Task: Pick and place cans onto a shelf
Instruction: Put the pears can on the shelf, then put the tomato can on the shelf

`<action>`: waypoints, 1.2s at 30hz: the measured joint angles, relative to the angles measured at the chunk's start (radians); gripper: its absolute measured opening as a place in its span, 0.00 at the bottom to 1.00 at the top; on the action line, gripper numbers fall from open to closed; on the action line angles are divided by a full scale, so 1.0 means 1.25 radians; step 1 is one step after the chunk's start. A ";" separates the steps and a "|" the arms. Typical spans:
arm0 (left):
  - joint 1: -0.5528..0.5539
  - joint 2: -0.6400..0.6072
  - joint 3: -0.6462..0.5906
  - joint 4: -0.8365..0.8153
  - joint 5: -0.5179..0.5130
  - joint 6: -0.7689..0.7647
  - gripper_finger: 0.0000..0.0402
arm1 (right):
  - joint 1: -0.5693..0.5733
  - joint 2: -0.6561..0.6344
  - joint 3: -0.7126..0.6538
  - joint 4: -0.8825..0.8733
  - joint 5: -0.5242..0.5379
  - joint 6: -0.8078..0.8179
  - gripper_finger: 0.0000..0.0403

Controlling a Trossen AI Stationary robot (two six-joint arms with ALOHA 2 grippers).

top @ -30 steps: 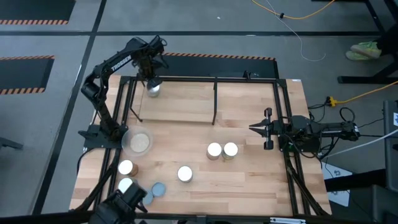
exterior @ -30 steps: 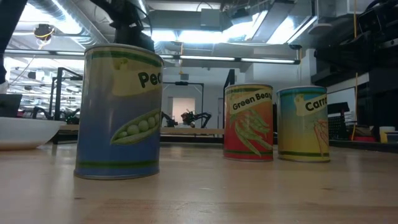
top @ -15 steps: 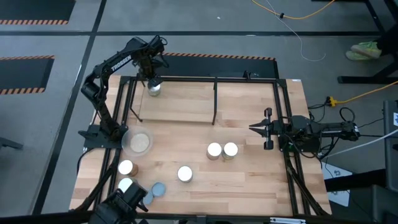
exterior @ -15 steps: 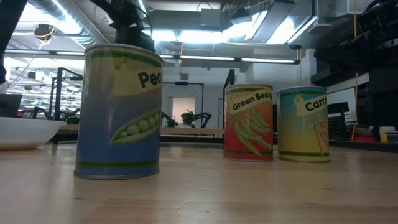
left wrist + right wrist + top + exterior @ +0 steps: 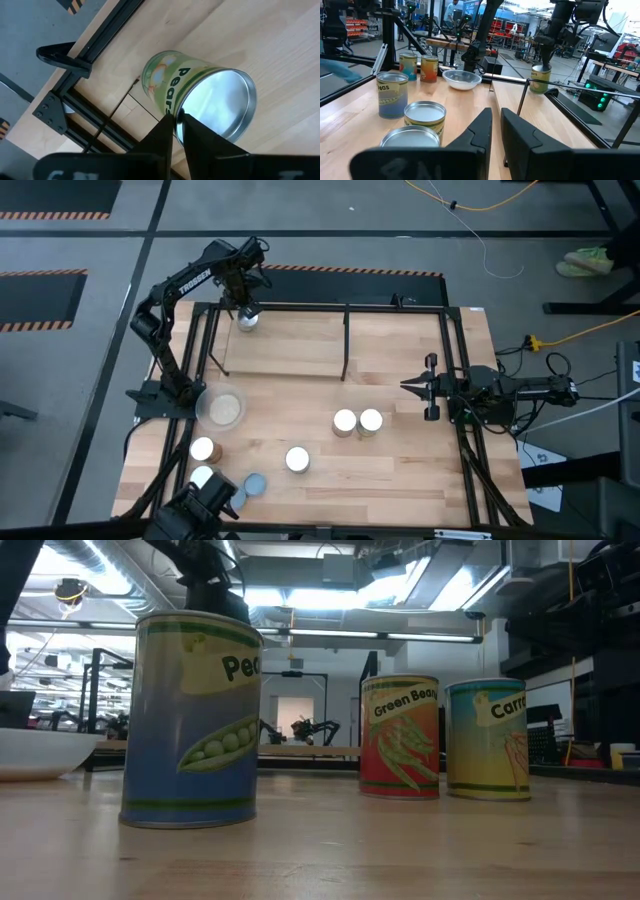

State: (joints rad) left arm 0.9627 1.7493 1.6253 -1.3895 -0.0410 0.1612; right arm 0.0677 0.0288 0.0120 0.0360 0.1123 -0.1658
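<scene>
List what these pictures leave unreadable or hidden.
- Left gripper: the high view's arm covers its grip on the Pears can; too close in the wrist view.
- Peas can: label curves out of the low view.
- Cans by the high view's bottom edge: camera mount overlaps them.

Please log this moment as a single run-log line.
left hand: at pears can on shelf, far-left corner | right hand: idle, table's right side | five cans off shelf

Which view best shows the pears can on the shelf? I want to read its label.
The left wrist view: the pears can fills the frame, label readable. The high view shows only its top under the left gripper; the right wrist view shows it small and distant; the low view doesn't show it.
</scene>
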 joint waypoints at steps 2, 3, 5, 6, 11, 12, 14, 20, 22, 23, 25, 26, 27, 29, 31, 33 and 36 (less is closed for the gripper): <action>0.000 0.000 0.000 0.000 0.000 0.000 0.09 | 0.000 0.000 0.000 0.000 0.000 0.000 0.11; 0.000 0.000 0.000 0.000 0.000 0.000 0.09 | 0.000 0.000 0.000 0.000 0.000 0.000 0.11; 0.000 0.000 0.000 0.000 0.000 -0.002 0.09 | 0.000 0.000 0.000 0.000 0.000 0.000 0.11; 0.000 0.000 0.000 0.000 0.000 -0.002 0.10 | 0.000 0.000 0.000 0.000 0.000 0.000 0.11; 0.000 0.000 0.000 0.003 0.001 -0.005 0.14 | 0.000 0.000 0.000 0.000 0.000 0.000 0.11; 0.000 0.000 0.000 0.007 0.001 -0.014 0.15 | 0.000 0.000 0.000 0.000 0.000 0.000 0.11; 0.000 0.000 0.000 0.017 0.001 -0.028 0.17 | 0.000 0.000 0.000 0.000 0.000 0.000 0.11; 0.000 0.000 0.000 0.038 -0.001 -0.038 0.20 | 0.000 0.000 0.000 0.000 0.000 0.000 0.11; 0.000 0.000 0.000 0.038 -0.001 -0.038 0.20 | 0.000 0.000 0.000 0.000 0.000 0.000 0.11; 0.000 0.000 0.000 0.038 -0.001 -0.038 0.20 | 0.000 0.000 0.000 0.000 0.000 0.000 0.11; 0.000 0.000 0.000 0.038 -0.001 -0.038 0.20 | 0.000 0.000 0.000 0.000 0.000 0.000 0.11; 0.000 0.000 0.000 0.038 -0.001 -0.038 0.20 | 0.000 0.000 0.000 0.000 0.000 0.000 0.11; 0.000 0.000 0.000 0.038 -0.002 -0.038 0.20 | 0.000 0.000 0.000 0.000 0.000 0.000 0.11; 0.000 0.000 0.000 0.038 -0.001 -0.038 0.20 | 0.000 0.000 0.000 0.000 0.000 0.000 0.11; 0.000 0.000 0.000 0.038 -0.002 -0.038 0.20 | 0.000 0.000 0.000 0.000 0.000 0.000 0.11; -0.001 0.000 0.000 0.040 -0.001 -0.039 0.20 | 0.000 0.000 0.000 0.000 0.000 0.000 0.11; -0.006 0.000 0.000 0.046 0.003 -0.039 0.20 | 0.000 0.000 0.000 0.000 0.000 0.000 0.11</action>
State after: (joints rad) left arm 0.9549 1.7493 1.6249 -1.3315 -0.0372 0.1122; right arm 0.0677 0.0288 0.0120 0.0357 0.1123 -0.1658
